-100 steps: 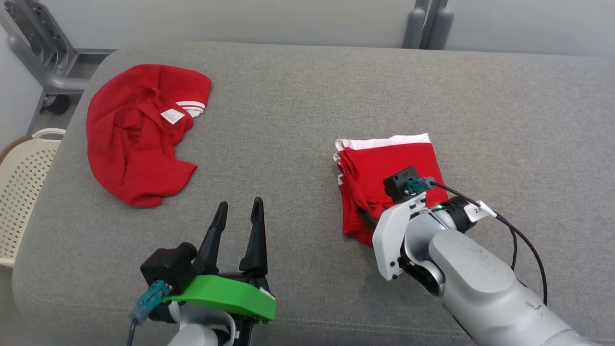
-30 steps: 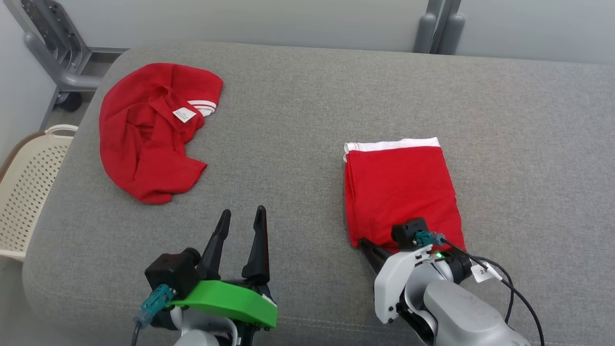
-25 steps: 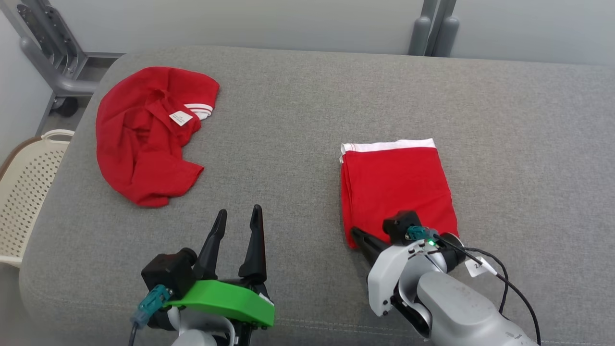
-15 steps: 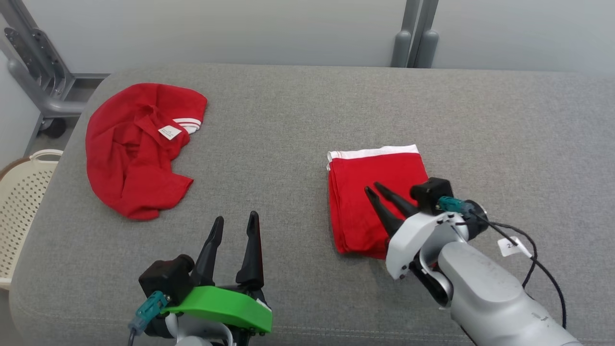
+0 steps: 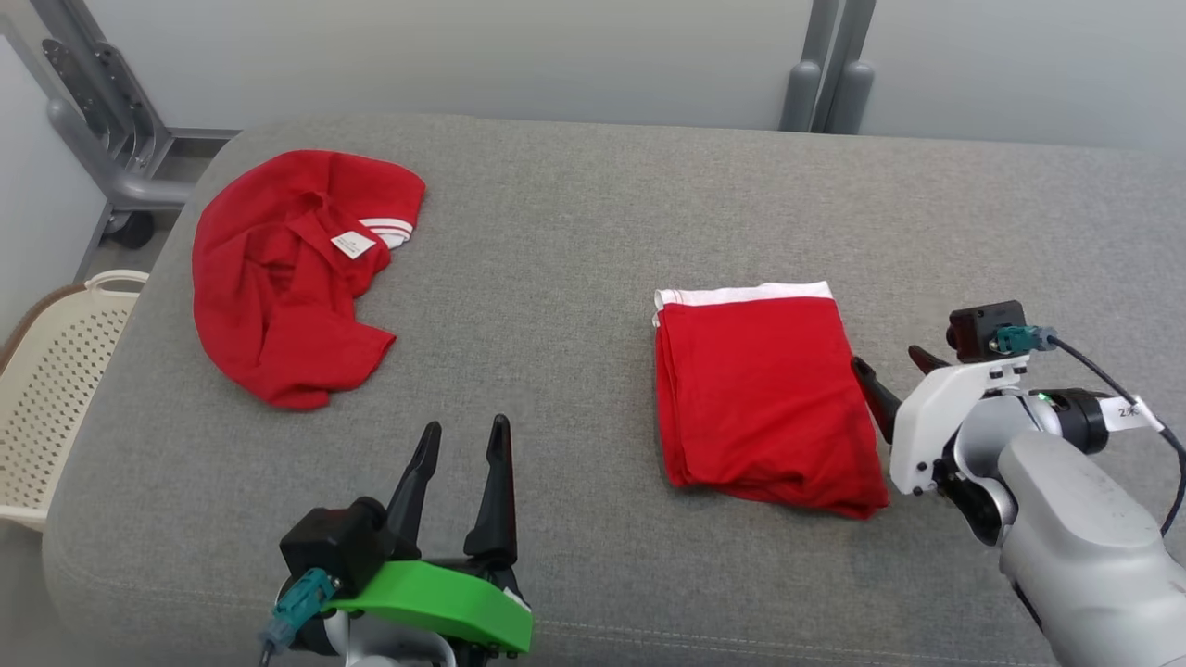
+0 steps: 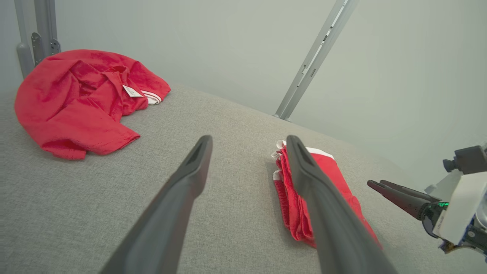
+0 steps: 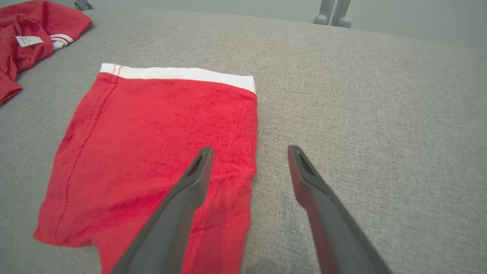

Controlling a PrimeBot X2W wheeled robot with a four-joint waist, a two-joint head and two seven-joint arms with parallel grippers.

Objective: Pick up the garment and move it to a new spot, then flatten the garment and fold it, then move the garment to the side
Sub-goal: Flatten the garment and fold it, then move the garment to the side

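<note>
In the head view, the folded red cloth garment with a white band (image 5: 764, 398) lies flat on the grey fabric-covered desk (image 5: 574, 278), right of centre. The right claw (image 5: 885, 358) hangs just beside its right edge with its jaws apart and nothing in them. The left claw (image 5: 465, 426) waits near the front edge, also spread and empty, and a crumpled red garment with a white tag (image 5: 287, 269) sits well apart at the far left, near a cream perforated basket (image 5: 46, 371). In the left wrist view, the left claw (image 6: 248, 139) gapes above bare desk. The folded garment (image 6: 291, 207) shows several stacked layers at its edge, with the right claw (image 6: 374, 183) beyond it. In the right wrist view, the right claw (image 7: 250, 149) straddles the garment's (image 7: 152, 144) right edge, one finger over cloth and one over desk. The garment looks light, soft and limp, so the stack would probably slump if lifted by one layer. Pinching all layers together at a folded edge seems safest.
</note>
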